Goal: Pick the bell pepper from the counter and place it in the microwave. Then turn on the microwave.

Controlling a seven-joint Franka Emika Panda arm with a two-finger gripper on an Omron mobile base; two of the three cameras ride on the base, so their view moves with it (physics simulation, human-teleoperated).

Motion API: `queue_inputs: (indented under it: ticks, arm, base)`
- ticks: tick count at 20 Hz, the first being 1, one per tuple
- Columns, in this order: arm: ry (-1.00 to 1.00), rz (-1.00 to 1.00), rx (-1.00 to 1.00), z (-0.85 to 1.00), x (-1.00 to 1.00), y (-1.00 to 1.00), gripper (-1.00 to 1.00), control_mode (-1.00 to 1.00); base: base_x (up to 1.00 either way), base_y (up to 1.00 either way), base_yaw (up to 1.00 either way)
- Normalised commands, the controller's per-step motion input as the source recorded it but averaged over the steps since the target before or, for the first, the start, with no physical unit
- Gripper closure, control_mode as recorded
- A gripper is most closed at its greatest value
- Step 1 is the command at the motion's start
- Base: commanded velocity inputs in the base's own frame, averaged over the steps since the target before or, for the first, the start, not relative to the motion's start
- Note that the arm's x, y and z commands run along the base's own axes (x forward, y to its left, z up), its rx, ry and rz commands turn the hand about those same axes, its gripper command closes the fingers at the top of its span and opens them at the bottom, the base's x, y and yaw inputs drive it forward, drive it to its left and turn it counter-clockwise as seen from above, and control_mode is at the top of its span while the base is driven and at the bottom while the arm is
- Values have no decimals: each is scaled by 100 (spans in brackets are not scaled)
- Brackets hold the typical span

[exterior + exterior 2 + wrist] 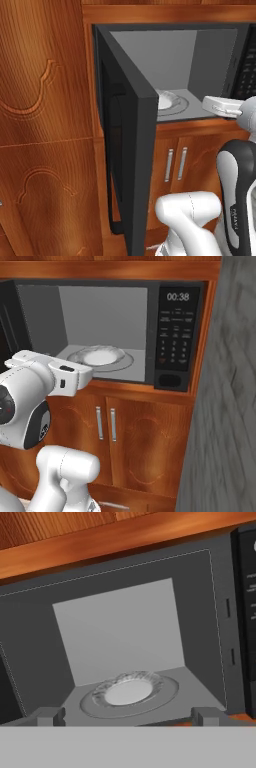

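Observation:
The microwave (175, 376) is a black built-in box, and its door (127, 150) stands swung wide open to the left. Inside, the grey cavity holds a glass turntable (129, 692) (100, 356) (167, 102) with a clear, white-centred dish on it. My gripper (129, 717) hovers just in front of the opening, level with the cavity floor, open, with nothing between the two dark fingertips (50, 716). The white hand (65, 376) (220, 106) points into the cavity. The keypad (175, 331) is on the microwave's right side. The bell pepper and the counter are out of view.
Below the microwave are two wooden cabinet doors with silver bar handles (105, 423) (175, 164). A tall carved wooden panel (45, 125) stands to the left of the open door. A grey wall (225, 406) closes the right side.

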Motion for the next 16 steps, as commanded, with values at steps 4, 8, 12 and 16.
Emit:
queue_inputs:
  ticks: [4,8,12,16]
  arm:
    - [0,0,0,0,0,0,-100,100]
    - [0,0,0,0,0,0,-100,100]
    - [0,0,0,0,0,0,-100,100]
    - [0,0,0,0,0,0,-100,100]
  base:
    - [-45,-17,-5]
    - [-42,-13,-6]
    - [-42,-12,-5]
    - [-46,-16,-6]
